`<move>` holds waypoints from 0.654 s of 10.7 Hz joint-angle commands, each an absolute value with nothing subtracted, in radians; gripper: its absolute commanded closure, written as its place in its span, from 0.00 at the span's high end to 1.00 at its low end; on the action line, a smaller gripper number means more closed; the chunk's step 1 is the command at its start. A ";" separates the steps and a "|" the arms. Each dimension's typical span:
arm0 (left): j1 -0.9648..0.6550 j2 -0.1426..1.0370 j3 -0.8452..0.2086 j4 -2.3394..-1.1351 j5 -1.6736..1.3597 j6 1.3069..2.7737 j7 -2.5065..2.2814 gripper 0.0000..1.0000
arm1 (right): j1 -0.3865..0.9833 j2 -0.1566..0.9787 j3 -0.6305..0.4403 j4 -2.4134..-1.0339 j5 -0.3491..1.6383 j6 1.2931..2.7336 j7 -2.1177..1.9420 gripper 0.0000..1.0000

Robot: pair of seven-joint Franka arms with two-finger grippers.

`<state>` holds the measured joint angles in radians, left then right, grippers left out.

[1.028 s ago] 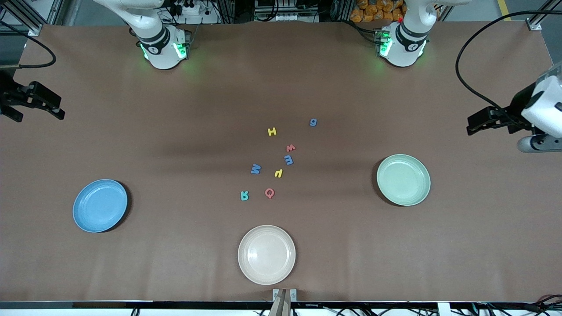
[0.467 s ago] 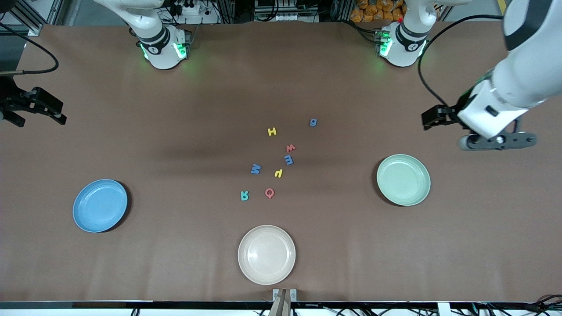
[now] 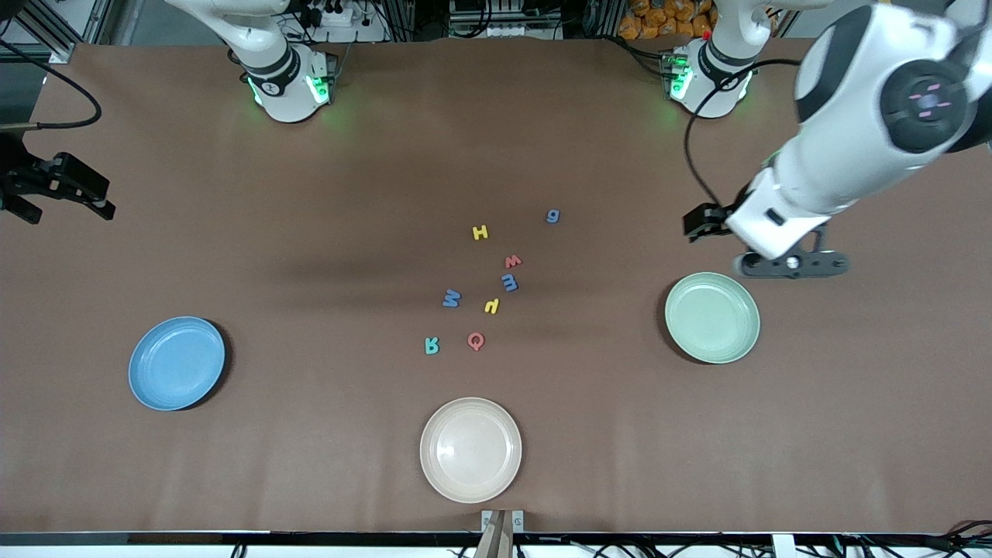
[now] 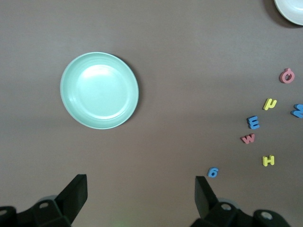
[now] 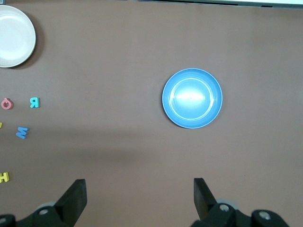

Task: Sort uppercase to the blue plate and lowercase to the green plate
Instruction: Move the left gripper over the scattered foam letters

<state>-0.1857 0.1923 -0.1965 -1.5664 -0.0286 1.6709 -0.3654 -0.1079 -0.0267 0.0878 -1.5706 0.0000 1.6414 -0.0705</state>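
Capitals on the table's middle: yellow H (image 3: 480, 232), blue M (image 3: 452, 297), teal R (image 3: 432, 346), red Q (image 3: 476, 341). Mixed among them are the lowercase blue g (image 3: 552, 216), red w (image 3: 513, 261), blue m (image 3: 509, 283) and a yellow hooked letter (image 3: 491, 306). The blue plate (image 3: 177, 363) lies empty toward the right arm's end, the green plate (image 3: 712, 318) empty toward the left arm's end. My left gripper (image 3: 701, 222) hangs open and empty over bare table beside the green plate (image 4: 99, 90). My right gripper (image 3: 66, 205) waits open and empty at the table's edge, with the blue plate (image 5: 192, 98) in its view.
A cream-white plate (image 3: 470, 449) sits empty near the front edge, nearer the camera than the letters. The left arm's white forearm (image 3: 837, 155) stretches over its end of the table. Brown table shows between the letters and each coloured plate.
The left arm has swung in from its end of the table toward the middle, and its gripper now hangs by the green plate. The right gripper has barely shifted.
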 commanded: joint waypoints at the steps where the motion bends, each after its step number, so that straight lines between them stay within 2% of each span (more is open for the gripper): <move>1: -0.179 0.109 -0.251 -1.750 -0.045 1.799 -0.422 1.00 | -0.124 -0.051 0.084 -1.588 0.014 1.658 -0.072 1.00; 5: -0.179 0.089 -0.369 -1.952 -0.038 2.007 -0.475 1.00 | -0.124 -0.060 0.083 -1.588 0.014 1.652 -0.072 1.00; 7: -0.181 0.100 -0.429 -2.014 -0.034 2.078 -0.495 1.00 | -0.124 -0.067 0.075 -1.588 0.014 1.652 -0.072 1.00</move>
